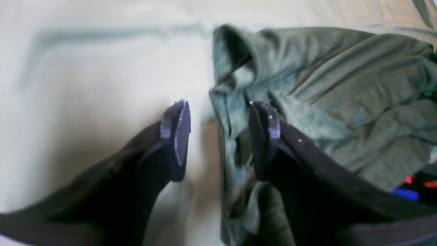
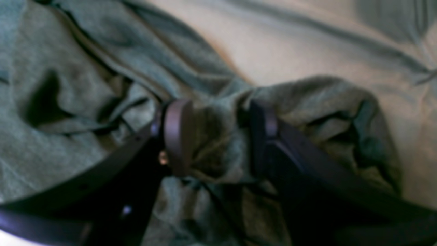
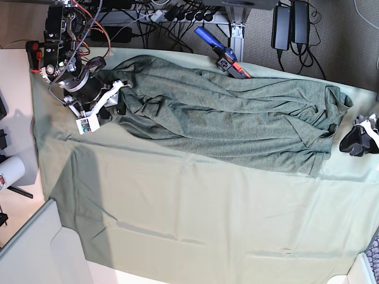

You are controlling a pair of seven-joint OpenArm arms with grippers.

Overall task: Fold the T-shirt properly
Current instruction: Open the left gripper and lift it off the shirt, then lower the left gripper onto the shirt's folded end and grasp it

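Observation:
The T-shirt (image 3: 237, 118), dark olive and wrinkled, lies spread lengthwise across the far half of the pale green table cloth (image 3: 207, 219). At its left end in the base view, my right gripper (image 3: 115, 97) is open over a bunched fold. The right wrist view shows that fold of the T-shirt (image 2: 51, 136) filling the gap of the right gripper (image 2: 218, 112). My left gripper (image 3: 349, 142) sits at the shirt's other end, just off its edge. Seen from the left wrist, the left gripper (image 1: 221, 109) is open, one finger over the T-shirt (image 1: 341, 85) and the other over bare table cloth (image 1: 85, 85).
A blue and red tool (image 3: 222, 53) lies at the table's back edge, touching the shirt's far side. Cables and power bricks (image 3: 290, 23) hang behind the table. A white roll (image 3: 9, 171) stands off the table's left side.

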